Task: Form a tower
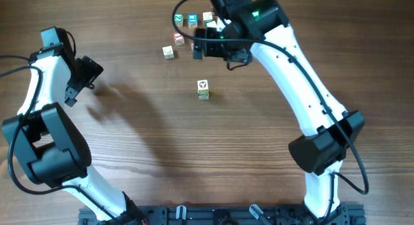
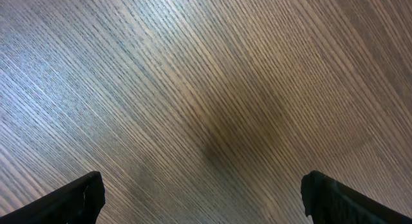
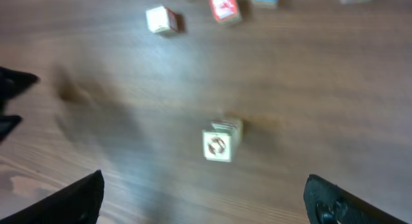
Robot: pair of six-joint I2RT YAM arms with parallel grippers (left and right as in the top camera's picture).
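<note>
Tower [image 1: 203, 89] stands on its own around the middle of the table [image 1: 194, 154], well apart from the loose cubes [image 1: 178, 39] scattered at the far side, so nothing crowds it. From above its cubes look lined up, which probably means the stack is sitting pretty straight. Right hand [image 3: 206, 208] hangs between the tower and the loose cubes, fingers spread wide with nothing in them, so it looks free to go grab another one. Left hand [image 2: 203, 201] is way off at the far left over bare wood, also wide open and empty, likely parked there to keep out of the way.
</note>
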